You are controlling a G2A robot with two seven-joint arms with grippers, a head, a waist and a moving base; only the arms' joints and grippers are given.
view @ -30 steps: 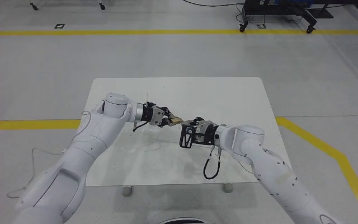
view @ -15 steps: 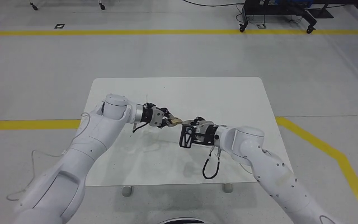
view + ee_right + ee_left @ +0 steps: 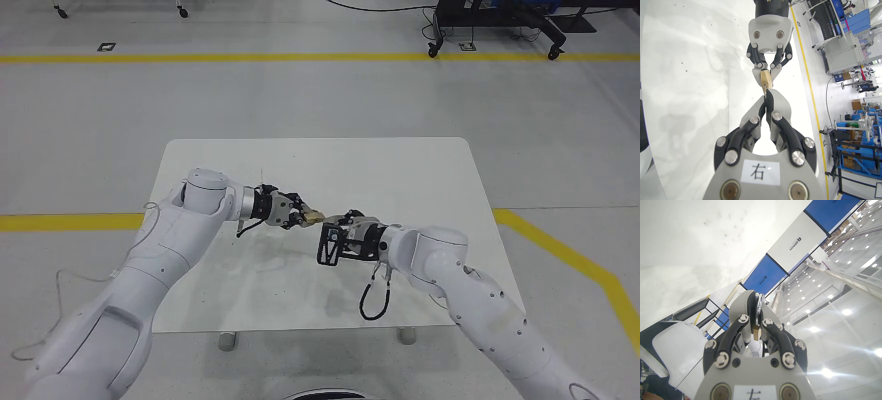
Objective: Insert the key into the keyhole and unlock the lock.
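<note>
Right wrist view, key at the keyhole: the right gripper (image 3: 766,98) is closed tight on the key (image 3: 764,91). A short length of the key shows beyond the pads, and its tip meets the keyhole (image 3: 764,83) in the end face of the lock (image 3: 766,77). The left gripper (image 3: 766,73) is closed on the lock's brass body and turns that face toward the key. Both are held in the air above the table (image 3: 687,56). I judge the step in hand to be insertion, with the turn not yet begun; how deep the blade sits I cannot tell. To do it well I would keep the blade on the axis of the keyhole, push straight and gently, and let the left arm only brace. Any tilt is likely to jam the blade or twist the lock in its grip. I would turn only once the key is fully seated. Left wrist view: the silver shackle (image 3: 759,306) lies between the clamped pads. Top view: the grippers meet tip to tip over the middle of the table, with the lock between them.
</note>
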